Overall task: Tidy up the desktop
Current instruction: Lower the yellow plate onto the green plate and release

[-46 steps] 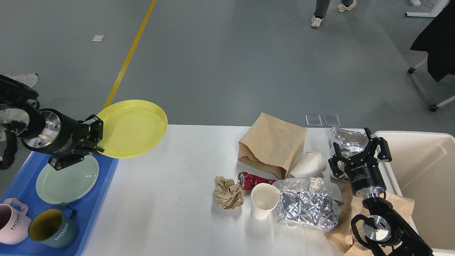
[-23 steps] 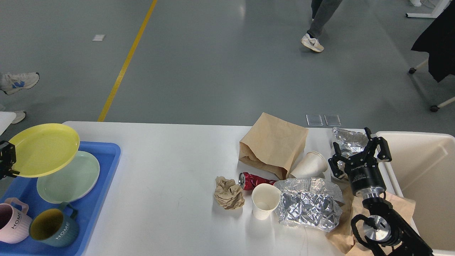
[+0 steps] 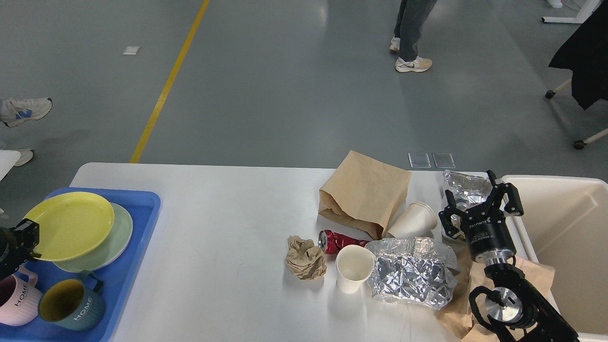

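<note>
The white desktop [image 3: 228, 204] holds litter on its right half: a brown paper bag [image 3: 365, 197], a tipped paper cup [image 3: 413, 221], an upright paper cup [image 3: 354, 268], a crushed red can [image 3: 335, 241], a crumpled paper ball [image 3: 305, 257] and crumpled foil [image 3: 411, 275]. My left gripper [image 3: 29, 233], at the left edge, is shut on the rim of a yellow plate [image 3: 71, 225], which is still above a green plate [image 3: 121, 235]. My right gripper [image 3: 479, 204] is open and empty, raised over a second foil piece [image 3: 463, 183].
A blue tray [image 3: 142, 223] at the left holds the green plate, a pink mug [image 3: 14, 299] and a teal mug [image 3: 71, 306]. A cream bin [image 3: 570, 237] stands at the right table edge. Brown paper [image 3: 534, 275] lies under my right arm. A person walks on the far floor.
My left gripper has carried the yellow plate left and down from above the table to over the green plate in the tray. The right arm has not moved.
</note>
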Action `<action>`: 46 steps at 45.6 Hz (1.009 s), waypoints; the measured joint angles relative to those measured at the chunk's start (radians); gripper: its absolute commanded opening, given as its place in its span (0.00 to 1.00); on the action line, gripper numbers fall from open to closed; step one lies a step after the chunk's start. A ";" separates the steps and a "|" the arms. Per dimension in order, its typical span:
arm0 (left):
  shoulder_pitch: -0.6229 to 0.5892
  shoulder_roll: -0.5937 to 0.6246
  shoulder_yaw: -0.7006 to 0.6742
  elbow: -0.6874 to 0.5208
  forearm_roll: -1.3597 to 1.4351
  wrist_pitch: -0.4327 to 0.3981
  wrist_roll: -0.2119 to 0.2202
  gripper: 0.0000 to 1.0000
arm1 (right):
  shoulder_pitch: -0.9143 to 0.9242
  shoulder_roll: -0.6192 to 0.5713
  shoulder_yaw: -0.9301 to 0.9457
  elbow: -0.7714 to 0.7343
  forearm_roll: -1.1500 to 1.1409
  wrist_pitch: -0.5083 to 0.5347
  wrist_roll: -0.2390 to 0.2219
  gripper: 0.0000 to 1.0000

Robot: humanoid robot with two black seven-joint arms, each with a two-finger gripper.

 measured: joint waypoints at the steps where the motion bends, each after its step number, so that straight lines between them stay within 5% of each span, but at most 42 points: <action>1: 0.003 -0.004 -0.003 0.002 0.002 0.008 0.000 0.00 | 0.000 0.000 0.000 0.000 0.000 0.000 0.000 1.00; 26: 0.048 -0.085 -0.022 0.019 0.007 0.071 0.003 0.02 | 0.000 0.000 0.000 -0.001 0.000 0.000 0.000 1.00; 29: 0.048 -0.085 -0.023 0.019 0.007 0.072 0.002 0.12 | 0.000 0.000 0.000 -0.001 0.000 0.000 0.000 1.00; 33: 0.048 -0.085 -0.024 0.019 0.006 0.073 0.001 0.39 | 0.000 0.000 0.000 -0.001 0.000 0.000 0.000 1.00; 46: 0.047 -0.084 -0.039 0.018 0.006 0.116 -0.002 0.71 | 0.000 0.000 0.000 -0.001 0.000 0.000 0.000 1.00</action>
